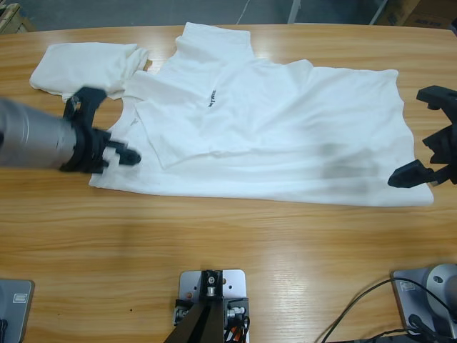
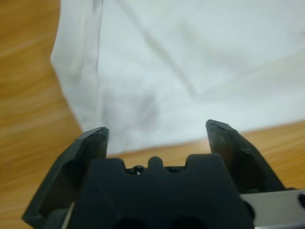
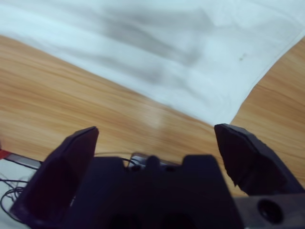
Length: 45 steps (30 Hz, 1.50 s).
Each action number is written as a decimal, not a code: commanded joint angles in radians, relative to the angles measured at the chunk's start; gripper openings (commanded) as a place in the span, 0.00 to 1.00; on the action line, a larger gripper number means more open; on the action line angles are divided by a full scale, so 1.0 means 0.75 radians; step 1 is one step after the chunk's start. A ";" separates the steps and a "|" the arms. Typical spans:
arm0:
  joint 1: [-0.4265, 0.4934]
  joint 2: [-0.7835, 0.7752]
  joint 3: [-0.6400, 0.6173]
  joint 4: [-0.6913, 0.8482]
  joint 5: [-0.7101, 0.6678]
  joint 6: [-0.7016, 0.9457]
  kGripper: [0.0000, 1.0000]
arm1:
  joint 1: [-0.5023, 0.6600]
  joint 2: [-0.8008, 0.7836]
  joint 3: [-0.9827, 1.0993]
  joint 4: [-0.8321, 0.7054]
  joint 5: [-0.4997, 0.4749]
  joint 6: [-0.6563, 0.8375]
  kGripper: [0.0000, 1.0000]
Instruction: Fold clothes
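1. The large T-shirt lies spread across the middle of the bench, partly folded, the chest lettering in plain view. A smaller T-shirt sits bunched at the far left corner, touching the large one's edge.
2. My left gripper is at the shirt's left edge, jaws wide and empty; my right gripper is at the near right corner, jaws also wide, holding nothing.
3. Risk: if I close on the left, I may pinch only the top layer and drag the fold apart. On the right, the corner lies so near the jaws that I could miss the cloth and scrape wood.
4. The right wrist view shows the hem corner just beyond my jaws; the high view shows the whole layout, which neither wrist view does.
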 commanded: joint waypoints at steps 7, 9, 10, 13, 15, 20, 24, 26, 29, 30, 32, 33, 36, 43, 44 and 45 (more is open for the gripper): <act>0.239 0.252 -0.119 -0.100 -0.263 -0.877 0.86 | 0.019 0.036 0.111 -0.104 0.009 0.014 1.00; 0.239 0.261 -0.067 -0.190 -0.263 -0.911 0.81 | 0.019 0.051 0.127 -0.124 0.011 0.015 1.00; 0.239 0.261 -0.041 -0.241 -0.263 -0.917 0.74 | 0.019 0.055 0.133 -0.133 0.011 0.018 1.00; 0.239 0.280 0.003 -0.342 -0.263 -0.954 0.66 | 0.019 0.060 0.131 -0.140 0.013 0.019 0.99; 0.239 0.305 0.006 -0.363 -0.263 -0.984 0.67 | 0.019 0.061 0.130 -0.141 0.009 0.018 0.99; 0.239 0.332 0.023 -0.361 -0.260 -1.023 0.68 | 0.019 0.071 0.132 -0.148 0.011 0.020 0.99; 0.239 0.341 0.035 -0.362 -0.257 -1.038 0.68 | 0.019 0.087 0.132 -0.157 0.013 0.020 0.99; 0.239 0.358 0.036 -0.374 -0.255 -1.041 0.69 | 0.019 0.095 0.132 -0.159 0.013 0.020 0.99; 0.239 0.381 0.044 -0.433 -0.255 -1.034 0.72 | 0.019 0.102 0.134 -0.159 0.013 0.020 0.99; 0.239 0.387 0.046 -0.447 -0.255 -1.033 0.72 | 0.019 0.106 0.136 -0.160 0.013 0.020 0.99; 0.239 0.395 0.046 -0.461 -0.255 -1.033 0.72 | 0.019 0.112 0.136 -0.161 0.013 0.020 0.99; 0.240 0.397 0.046 -0.461 -0.255 -1.033 0.72 | 0.019 0.114 0.136 -0.163 0.013 0.020 0.99; 0.251 0.402 0.049 -0.465 -0.255 -1.032 0.72 | 0.019 0.123 0.136 -0.167 0.013 0.020 0.99; 0.286 0.392 0.064 -0.572 -0.238 -0.966 0.68 | 0.019 0.145 0.137 -0.171 0.013 0.019 0.99; 0.287 0.393 0.064 -0.584 -0.238 -0.963 0.68 | 0.019 0.145 0.137 -0.172 0.013 0.019 0.99; 0.288 0.395 0.064 -0.596 -0.238 -0.960 0.66 | 0.019 0.145 0.137 -0.173 0.013 0.020 0.99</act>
